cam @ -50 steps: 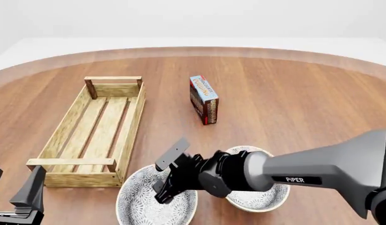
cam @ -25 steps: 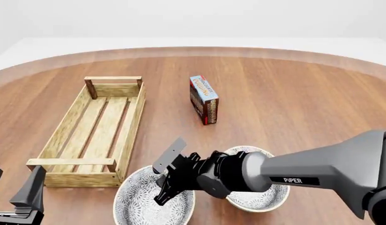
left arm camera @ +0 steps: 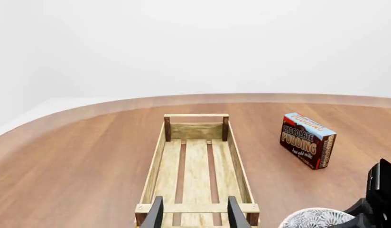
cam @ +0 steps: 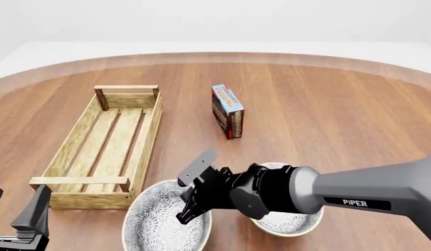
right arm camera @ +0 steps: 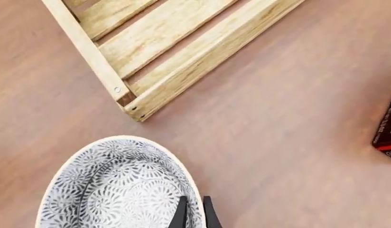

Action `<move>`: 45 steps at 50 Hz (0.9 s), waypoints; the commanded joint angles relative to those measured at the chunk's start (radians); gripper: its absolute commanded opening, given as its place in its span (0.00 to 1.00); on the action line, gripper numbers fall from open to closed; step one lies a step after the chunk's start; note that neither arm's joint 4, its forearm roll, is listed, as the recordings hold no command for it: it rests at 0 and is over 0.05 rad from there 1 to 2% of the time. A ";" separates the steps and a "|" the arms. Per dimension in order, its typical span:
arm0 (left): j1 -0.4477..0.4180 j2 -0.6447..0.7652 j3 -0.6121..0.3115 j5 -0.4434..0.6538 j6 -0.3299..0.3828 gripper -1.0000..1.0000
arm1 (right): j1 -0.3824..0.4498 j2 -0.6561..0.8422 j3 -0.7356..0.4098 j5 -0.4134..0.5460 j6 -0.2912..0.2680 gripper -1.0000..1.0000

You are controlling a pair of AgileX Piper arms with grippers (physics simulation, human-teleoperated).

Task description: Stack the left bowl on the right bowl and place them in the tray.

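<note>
The left bowl point(cam: 154, 226), white with a grey floral pattern, is near the table's front, just right of the tray's near end. My right gripper point(cam: 188, 211) reaches across from the right and is shut on this bowl's right rim point(right arm camera: 194, 209), holding it slightly raised. The right bowl point(cam: 288, 224), same pattern, sits right of it, mostly hidden under my right arm. The tray point(cam: 76, 144), a long light-wood crate, lies at the left and holds nothing; it also shows in the left wrist view point(left arm camera: 159, 161). My left gripper point(left arm camera: 195, 216) is open and empty just short of the tray's near end.
A red-and-blue chocolate pudding carton point(cam: 227, 111) stands upright behind the bowls, right of the tray's far end. It also shows in the left wrist view point(left arm camera: 307, 140). The round wooden table's edge curves along the back.
The right gripper has risen a little and shifted left with the left bowl in it; the bowl now looks larger and nearer the tray. The left arm has not moved.
</note>
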 commanded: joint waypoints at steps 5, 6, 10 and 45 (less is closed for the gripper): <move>0.000 0.000 0.000 0.000 0.000 1.00 | -0.024 -0.128 0.048 0.039 -0.016 0.00; 0.000 0.000 0.000 0.000 0.000 1.00 | -0.026 -0.136 0.050 0.042 -0.018 0.00; 0.000 0.000 0.000 0.000 0.000 1.00 | -0.034 -0.176 0.063 0.056 -0.024 0.00; 0.000 0.000 0.000 0.000 0.000 1.00 | -0.121 -0.496 0.002 0.219 -0.031 0.00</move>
